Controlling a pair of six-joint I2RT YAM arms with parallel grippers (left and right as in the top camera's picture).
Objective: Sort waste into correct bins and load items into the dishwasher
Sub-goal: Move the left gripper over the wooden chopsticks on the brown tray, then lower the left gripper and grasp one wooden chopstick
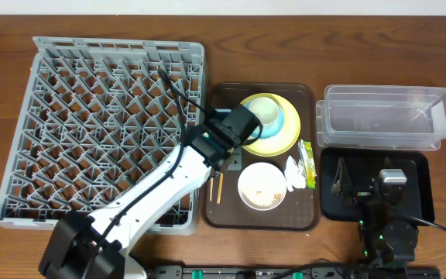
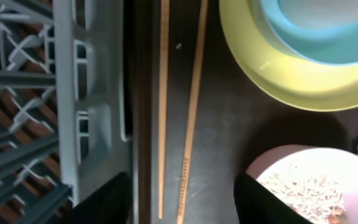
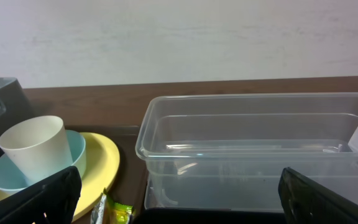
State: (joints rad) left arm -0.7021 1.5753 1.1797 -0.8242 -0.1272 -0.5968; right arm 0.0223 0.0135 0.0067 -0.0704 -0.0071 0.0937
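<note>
No lettering can be read in any view. Tiny dark markings line one wooden chopstick (image 2: 184,171), illegible; print on the green-yellow sachet wrapper (image 1: 308,164) is too small to make out.

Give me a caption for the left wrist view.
The left gripper hovers open over two chopsticks on the brown tray, between dish rack and yellow plate.
</note>
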